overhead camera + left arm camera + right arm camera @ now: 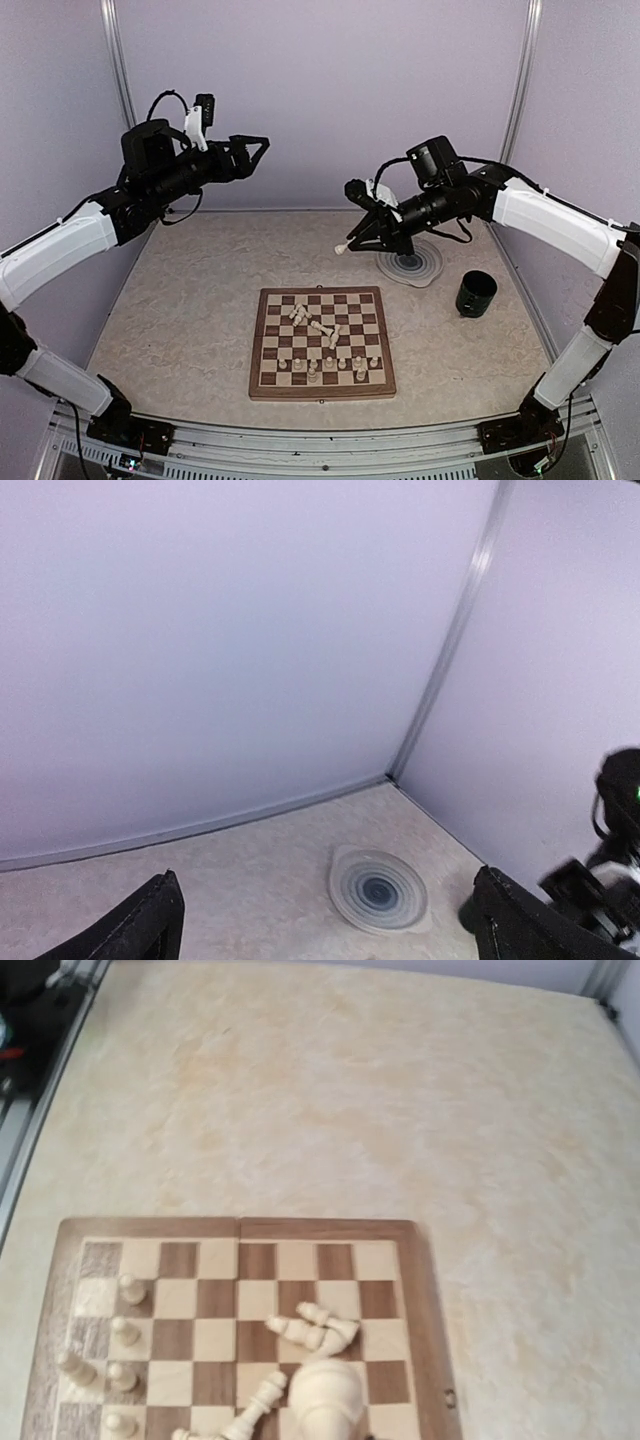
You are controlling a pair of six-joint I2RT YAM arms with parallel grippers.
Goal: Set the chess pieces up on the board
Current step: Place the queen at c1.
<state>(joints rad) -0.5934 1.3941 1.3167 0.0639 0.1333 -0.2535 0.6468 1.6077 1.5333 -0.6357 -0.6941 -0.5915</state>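
The marbled beige desk [180, 320] spreads beneath both hands. The board [275, 320], dark brown and cream checks in a light wood border, lies flat on it, below the right hand [352, 243] and nearer the arm bases than that hand. It is well apart from the left hand [258, 152], lower and off to that hand's right.

The left hand is raised high above the far left part of the desk. Its two black fingers [145, 925] stand wide apart with nothing between them, and its wrist view looks past them at the far wall corner.

The round grey-ringed plate [412, 265] sits on the desk just behind and below the right hand, under its forearm. A dark cup [477, 293] stands further out on that hand's right side.

The chess pieces [320, 328] are all but one on the board, below the right hand. Several lie tipped over in a loose heap around the board's middle, and a handful stand upright in the rows nearest the arm bases.

The right hand hangs in the air beyond the board's far edge, clamped on one pale piece [342, 249] that juts from its tip. In the right wrist view that piece [325, 1395] looms large over the heap.
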